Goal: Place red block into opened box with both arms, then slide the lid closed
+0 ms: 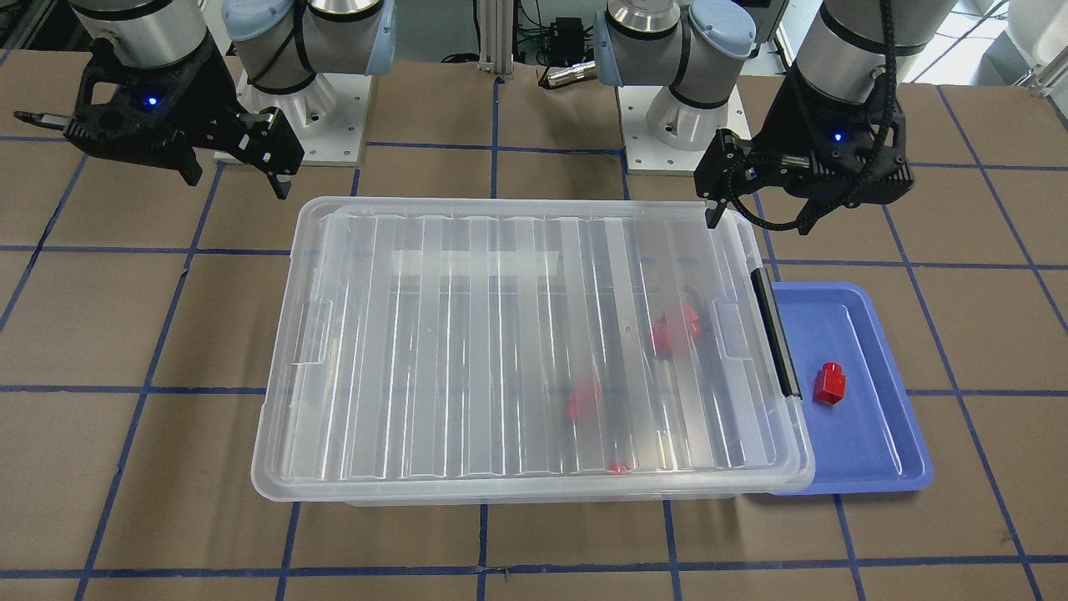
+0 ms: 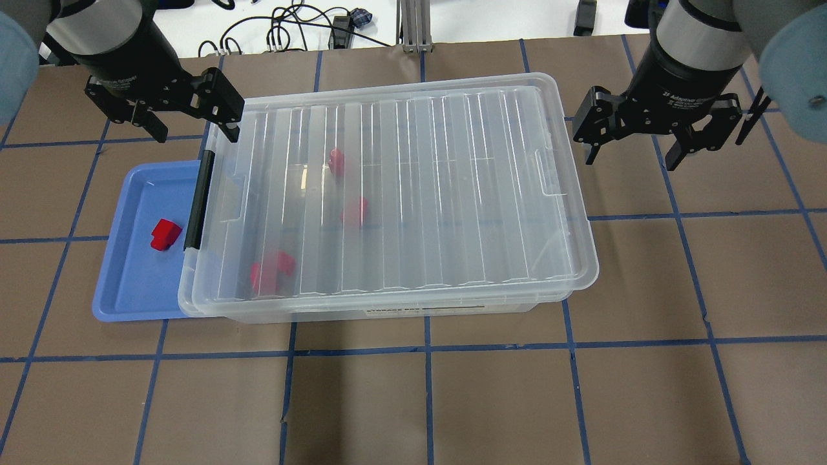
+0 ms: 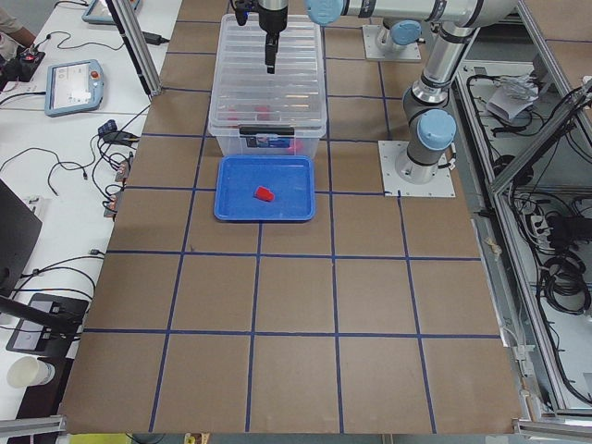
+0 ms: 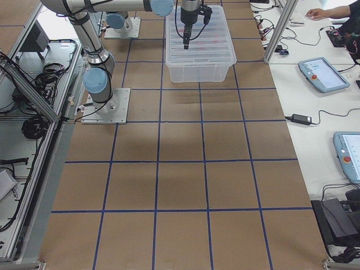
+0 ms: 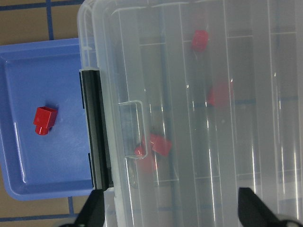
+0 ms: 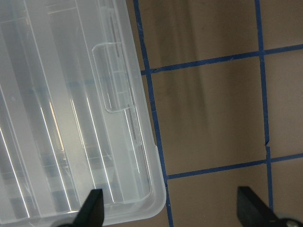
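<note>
The clear box (image 2: 387,311) sits mid-table with the ribbed lid (image 2: 452,194) lying flat over it, covering it end to end. Blurred red blocks (image 2: 355,210) show through the lid. One red block (image 2: 165,234) lies outside, on the blue tray (image 2: 129,284) by the box's black handle (image 2: 197,200). My left gripper (image 2: 195,134) hangs open above the handle-end far corner, holding nothing. My right gripper (image 2: 632,158) hangs open just past the opposite short end, over bare table. The left wrist view shows the red block (image 5: 44,120) and the handle (image 5: 97,132).
The blue tray (image 1: 876,451) touches the box's handle end. Brown table with blue tape lines (image 2: 426,400) surrounds the box. Both arm bases (image 1: 676,117) stand at the table's back. Cables and tablets lie on side benches (image 4: 320,73), where a person's hand shows.
</note>
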Tool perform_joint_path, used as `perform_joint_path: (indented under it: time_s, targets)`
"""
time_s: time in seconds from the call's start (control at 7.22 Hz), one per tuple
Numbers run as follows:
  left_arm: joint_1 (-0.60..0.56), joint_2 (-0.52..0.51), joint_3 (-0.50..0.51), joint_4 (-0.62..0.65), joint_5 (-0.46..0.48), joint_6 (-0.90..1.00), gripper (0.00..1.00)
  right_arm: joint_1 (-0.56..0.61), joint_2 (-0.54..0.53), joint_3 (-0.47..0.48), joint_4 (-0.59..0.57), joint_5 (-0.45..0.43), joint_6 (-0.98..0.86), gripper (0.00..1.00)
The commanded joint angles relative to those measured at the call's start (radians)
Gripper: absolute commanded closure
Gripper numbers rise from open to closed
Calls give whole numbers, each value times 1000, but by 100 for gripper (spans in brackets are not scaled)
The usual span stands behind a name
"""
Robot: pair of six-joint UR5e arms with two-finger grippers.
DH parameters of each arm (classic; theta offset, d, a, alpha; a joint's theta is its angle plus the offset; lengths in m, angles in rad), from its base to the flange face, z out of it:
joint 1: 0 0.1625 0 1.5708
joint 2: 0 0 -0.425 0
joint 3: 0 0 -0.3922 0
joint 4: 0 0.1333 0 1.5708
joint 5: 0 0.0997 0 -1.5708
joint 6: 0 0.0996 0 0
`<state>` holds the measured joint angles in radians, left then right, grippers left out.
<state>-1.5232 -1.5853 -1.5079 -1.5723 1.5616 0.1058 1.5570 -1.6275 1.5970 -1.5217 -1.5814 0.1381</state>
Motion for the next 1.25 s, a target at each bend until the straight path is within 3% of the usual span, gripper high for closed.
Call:
perform_joint_path:
  time_s: [0.0,1.11]
  targets:
    - [0,-1,0,0,-2,0,0,0,1,0,-2,-3,0,0]
    - [0,-1,0,0,-2,0,0,0,17,6,-9,1,5,0]
